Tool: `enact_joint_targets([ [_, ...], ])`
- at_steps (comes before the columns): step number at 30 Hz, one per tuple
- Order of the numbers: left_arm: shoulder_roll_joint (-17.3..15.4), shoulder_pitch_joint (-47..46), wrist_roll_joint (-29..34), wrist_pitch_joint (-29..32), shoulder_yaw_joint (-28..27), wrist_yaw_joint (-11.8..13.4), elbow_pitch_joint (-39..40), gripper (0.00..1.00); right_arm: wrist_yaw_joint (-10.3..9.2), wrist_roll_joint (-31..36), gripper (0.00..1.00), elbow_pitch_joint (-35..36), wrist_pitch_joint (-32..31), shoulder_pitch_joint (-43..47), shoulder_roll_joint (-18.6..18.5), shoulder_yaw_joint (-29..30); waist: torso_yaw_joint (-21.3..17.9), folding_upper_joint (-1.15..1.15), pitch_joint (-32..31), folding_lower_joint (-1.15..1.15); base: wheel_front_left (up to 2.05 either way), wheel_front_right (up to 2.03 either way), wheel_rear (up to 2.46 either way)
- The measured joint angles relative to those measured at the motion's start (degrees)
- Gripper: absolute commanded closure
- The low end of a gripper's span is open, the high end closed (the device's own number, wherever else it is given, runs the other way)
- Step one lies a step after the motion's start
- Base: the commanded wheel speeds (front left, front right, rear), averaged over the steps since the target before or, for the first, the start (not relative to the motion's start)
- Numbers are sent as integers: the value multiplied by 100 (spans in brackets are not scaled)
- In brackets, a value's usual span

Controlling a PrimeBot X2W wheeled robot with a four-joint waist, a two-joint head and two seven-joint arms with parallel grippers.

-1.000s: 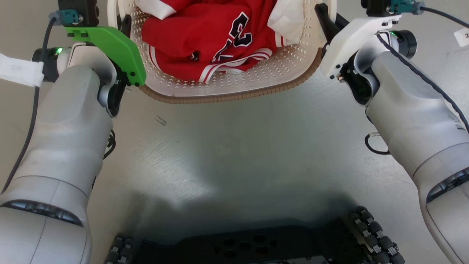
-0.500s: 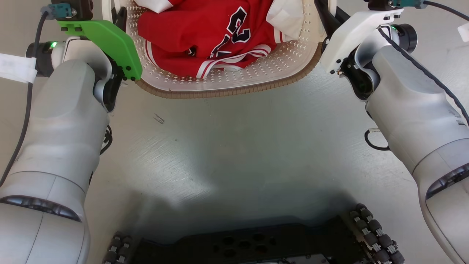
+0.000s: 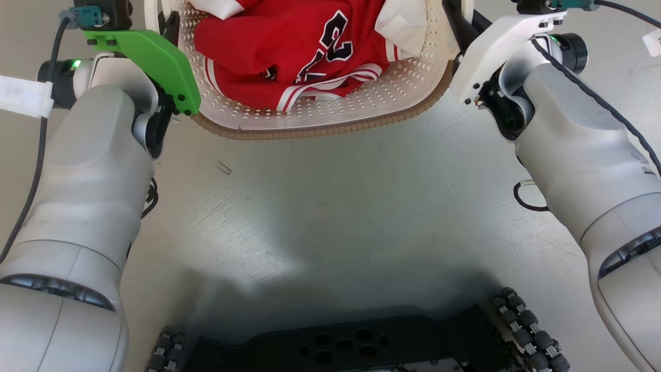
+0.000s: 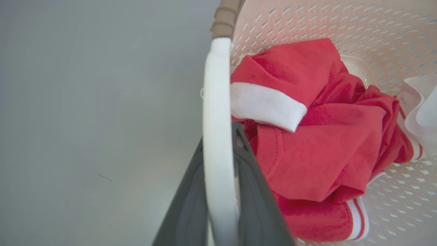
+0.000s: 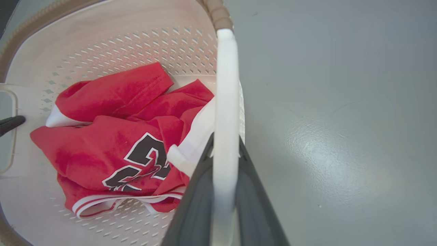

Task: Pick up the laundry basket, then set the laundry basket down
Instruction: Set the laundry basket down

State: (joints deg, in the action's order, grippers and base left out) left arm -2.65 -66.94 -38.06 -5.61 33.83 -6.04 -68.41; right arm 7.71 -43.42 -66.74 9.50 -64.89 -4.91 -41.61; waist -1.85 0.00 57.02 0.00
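clamping handles of laundry basket (image 3: 320, 112), left end effector (image 4: 219, 140), right end effector (image 5: 225, 140) (red jersey (image 3: 279, 51) inside)

The laundry basket (image 3: 330, 111) shifted slightly up the head view

Under my head cam: a red jersey (image 3: 289, 46), crumpled, w/ black numerals edged white and red-white striped trim. A bunched white fabric (image 3: 403, 26) touches its R side. The grey floor (image 3: 335, 206) is glossy w/ a soft glare patch and a small dark scuff mark (image 3: 224, 167) to my L. A white tag (image 3: 652, 42) sits at the top R edge, cut off, print too blurred for me to read.
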Motion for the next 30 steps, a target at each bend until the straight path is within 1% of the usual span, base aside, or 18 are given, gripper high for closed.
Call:
enact_joint_targets([
  [7, 30, -27, -21, 0, 3, -48, -51, 100, -2, 7, 100, -42, -16, -38, 15, -111, -1, 0, -24, 0, 0, 0, 0],
  [8, 30, -27, -21, 0, 3, -48, -51, 59, -2, 7, 7, -42, -16, -38, 15, -111, -1, 0, -24, 0, 0, 0, 0],
  [9, 49, -28, -81, 43, -22, -51, -69, 0, -2, 9, 0, -40, -13, -38, 13, -137, 0, 0, -27, 0, 0, 0, 0],
  [11, 52, -51, -108, 146, 16, -68, -52, 0, -7, 54, 0, 13, -21, -38, 7, -254, 3, 0, -39, 0, 0, 0, 0],
  [12, 54, -44, -108, 127, 33, -101, -52, 0, -19, 65, 0, 22, -26, -39, 4, -291, 6, 0, -45, 0, 0, 0, 0],
  [20, 76, -33, -108, 118, 159, -105, -13, 0, -22, 64, 0, 169, -44, -31, 23, -460, 24, 0, -193, 0, 0, 0, 0],
  [30, 79, 95, -108, -134, 244, -109, -20, 0, -23, 25, 0, 167, 9, 144, -23, -580, 34, 0, -557, 0, 0, 0, 0],
])
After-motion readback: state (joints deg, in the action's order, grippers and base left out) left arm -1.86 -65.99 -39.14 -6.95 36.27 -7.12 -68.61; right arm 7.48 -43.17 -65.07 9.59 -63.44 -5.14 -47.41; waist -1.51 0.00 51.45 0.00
